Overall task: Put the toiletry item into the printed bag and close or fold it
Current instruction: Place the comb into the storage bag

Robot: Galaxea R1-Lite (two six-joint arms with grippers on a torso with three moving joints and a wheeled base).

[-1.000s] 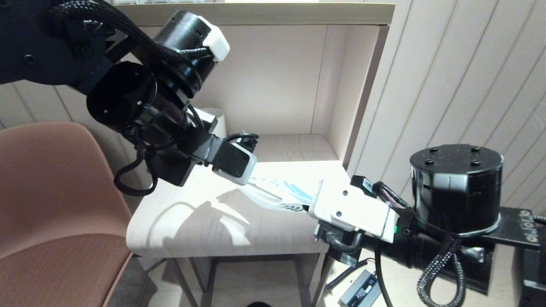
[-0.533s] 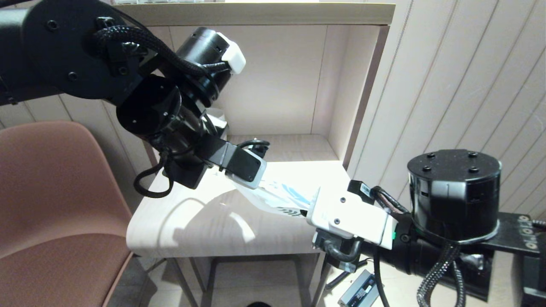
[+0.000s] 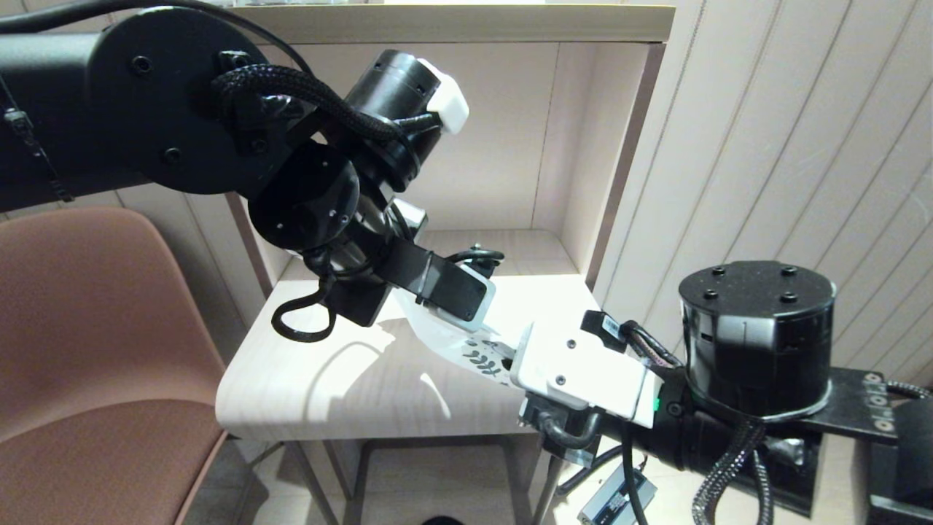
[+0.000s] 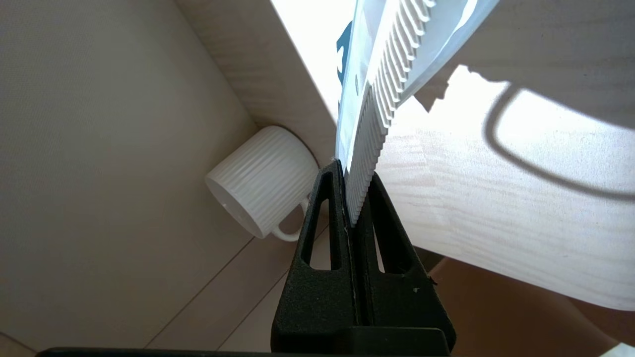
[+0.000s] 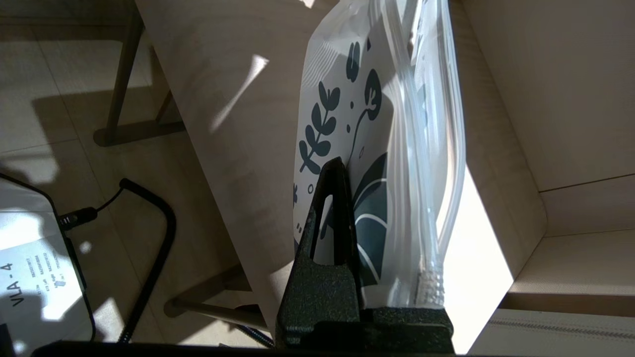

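Note:
The white comb (image 4: 378, 106) is clamped by its end in my left gripper (image 4: 354, 168), which is shut on it. Its teeth run forward into the printed bag (image 4: 347, 84), whose white film lies against it. In the head view the bag (image 3: 474, 355) hangs short and bunched over the table between my left gripper (image 3: 487, 332) and my right gripper (image 3: 510, 359). The right gripper (image 5: 347, 166) is shut on the bag's leaf-printed end (image 5: 342, 124). One finger (image 5: 335, 213) shows on the print and the other is hidden behind the bag. The clear zip strip (image 5: 421, 148) runs alongside.
A white ribbed mug (image 4: 263, 181) stands at the back left corner of the alcove. The light wood table (image 3: 328, 386) sits inside a shelf unit with a side wall (image 3: 612, 168). A brown chair (image 3: 87, 328) stands on the left. A small device (image 5: 30, 277) and cable (image 5: 163, 223) lie on the floor.
My left arm has swung right and forward with the comb, closing on the right gripper. The bag between them has shortened and bunched, and the right gripper has edged left.

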